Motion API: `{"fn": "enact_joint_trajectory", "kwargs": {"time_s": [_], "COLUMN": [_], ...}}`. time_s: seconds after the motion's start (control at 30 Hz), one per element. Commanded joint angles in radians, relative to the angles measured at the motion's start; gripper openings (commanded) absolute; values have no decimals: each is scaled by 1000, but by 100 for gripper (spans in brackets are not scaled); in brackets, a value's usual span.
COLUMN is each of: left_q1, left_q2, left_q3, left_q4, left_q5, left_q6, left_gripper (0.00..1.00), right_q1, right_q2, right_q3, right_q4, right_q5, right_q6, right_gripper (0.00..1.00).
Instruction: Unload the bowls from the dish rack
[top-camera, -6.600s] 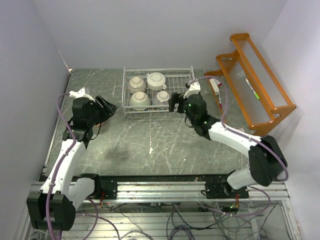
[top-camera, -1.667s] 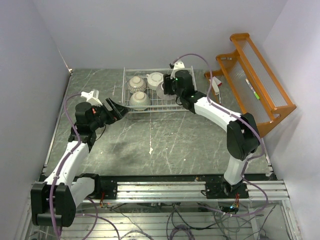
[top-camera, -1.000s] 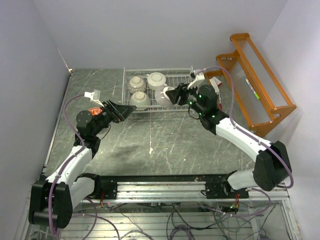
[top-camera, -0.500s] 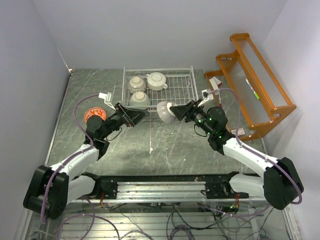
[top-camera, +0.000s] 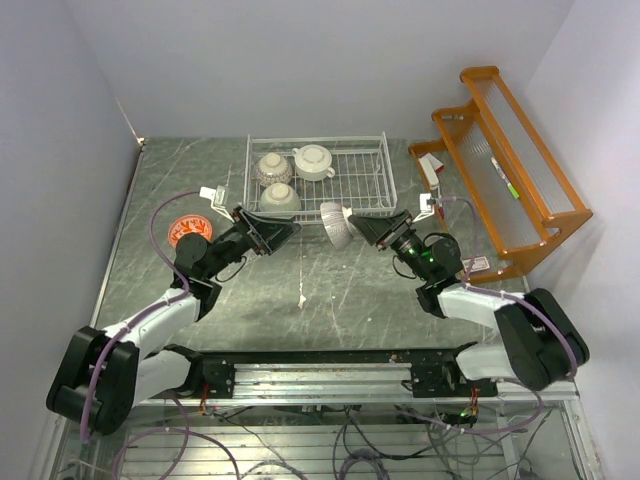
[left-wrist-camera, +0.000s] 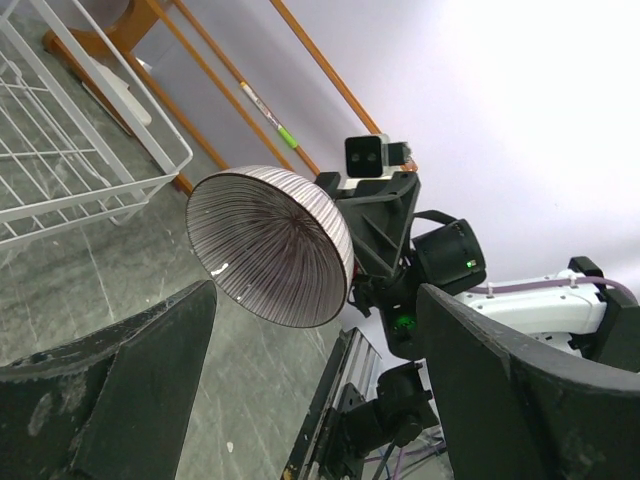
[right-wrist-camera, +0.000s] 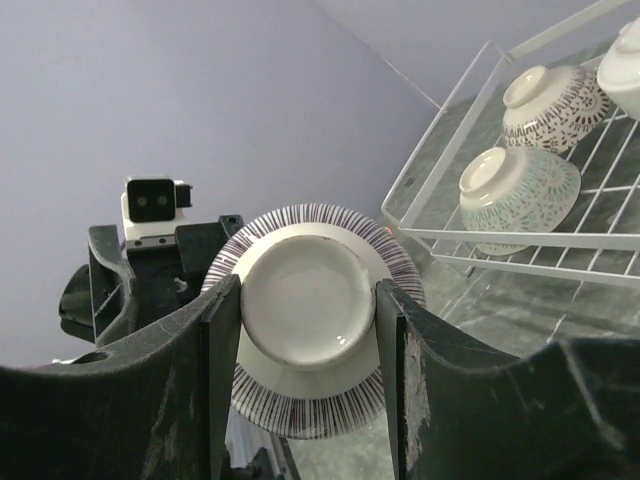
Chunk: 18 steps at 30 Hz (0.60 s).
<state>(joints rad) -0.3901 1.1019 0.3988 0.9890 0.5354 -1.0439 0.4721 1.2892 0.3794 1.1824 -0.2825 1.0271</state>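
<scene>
My right gripper (top-camera: 352, 225) is shut on the foot of a cream bowl with dark stripes (top-camera: 337, 224). It holds the bowl tipped on its side in the air, just in front of the white wire dish rack (top-camera: 384, 178). In the right wrist view the fingers (right-wrist-camera: 222, 330) clamp the bowl's foot (right-wrist-camera: 308, 300). My left gripper (top-camera: 280, 231) is open and empty and faces the bowl's mouth (left-wrist-camera: 268, 245) from a short way off. Three bowls remain in the rack: a grey-patterned one (top-camera: 272, 166), a green-patterned one (top-camera: 280, 197) and a white one with a handle (top-camera: 313, 160).
A bowl with red markings (top-camera: 189, 228) sits on the table left of the rack. The orange wooden shelf (top-camera: 515, 165) stands at the right, with a white tag (top-camera: 431, 171) by its foot. Walls close in the left and back sides.
My right gripper has lifted the striped bowl out of the rack and brought it in front, tipped sideways. My left gripper has swung right toward it, open.
</scene>
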Motion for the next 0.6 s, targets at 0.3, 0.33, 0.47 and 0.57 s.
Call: {"fn": "enact_joint_trajectory", "kwargs": {"time_s": [0.3, 0.33, 0.47, 0.57], "left_q1": [-68, -77, -112, -135], "left_q2": [81, 91, 131, 164], "left_q3": [11, 14, 23, 35], "left_q4": [131, 133, 177, 222], "left_q5": [-4, -11, -20, -7], "left_q6": [23, 20, 1, -18], "left_gripper": [92, 93, 95, 97], "right_q1": [-46, -46, -46, -47], "right_q2": [171, 179, 213, 232], "right_q3": [-7, -7, -20, -40], "right_q4": [431, 448, 490, 528], "right_q5": [-90, -89, -72, -52], "right_q6": [194, 199, 222, 236], "right_gripper": [0, 0, 0, 0]}}
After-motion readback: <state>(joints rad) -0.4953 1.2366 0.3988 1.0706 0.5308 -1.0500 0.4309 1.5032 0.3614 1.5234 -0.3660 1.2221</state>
